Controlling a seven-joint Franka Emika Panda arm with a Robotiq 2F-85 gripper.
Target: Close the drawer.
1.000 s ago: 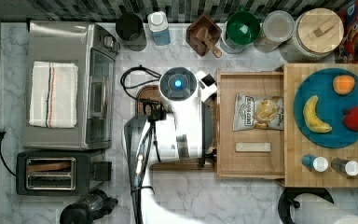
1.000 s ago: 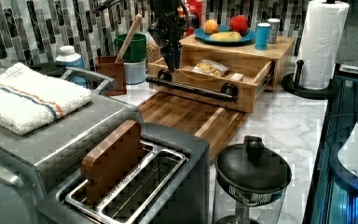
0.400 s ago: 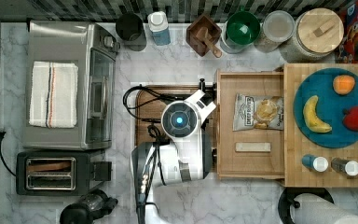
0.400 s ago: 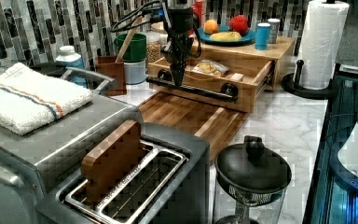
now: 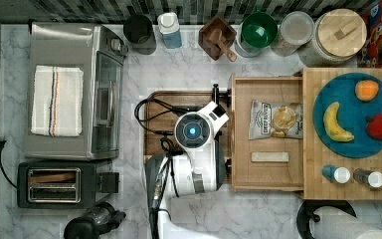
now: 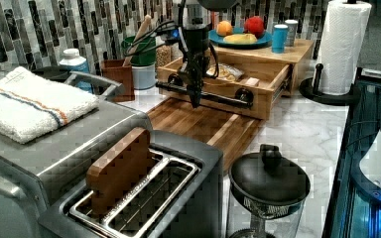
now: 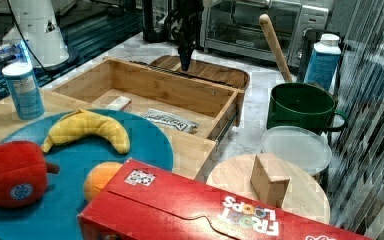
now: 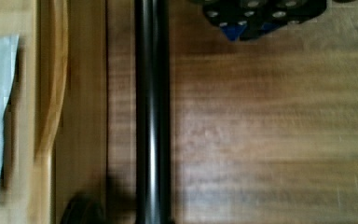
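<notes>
The drawer [image 5: 266,172] is pulled out of its light wooden cabinet, and a chip bag [image 5: 273,119] and a small wooden block [image 5: 269,157] lie inside. A black bar handle [image 6: 218,96] runs across its front. My gripper [image 6: 195,99] points straight down just in front of that handle, over the dark wooden cutting board [image 6: 203,124], fingers shut on nothing. In the wrist view the handle [image 8: 151,116] runs beside the closed fingertips [image 8: 235,29]. The right view has the gripper [image 7: 185,62] hanging behind the drawer's front wall [image 7: 175,90].
A blue plate [image 5: 328,97] with fruit sits on the cabinet top. A toaster oven [image 5: 74,89] and toaster [image 5: 54,186] stand at the top view's left. Cups and jars line the back wall, among them a green cup [image 5: 258,27]. A paper towel roll [image 6: 345,44] stands beside the cabinet.
The arm has moved down the top view, along the drawer's front toward the middle of the handle, and the gripper has come lower over the cutting board. The drawer has stayed open.
</notes>
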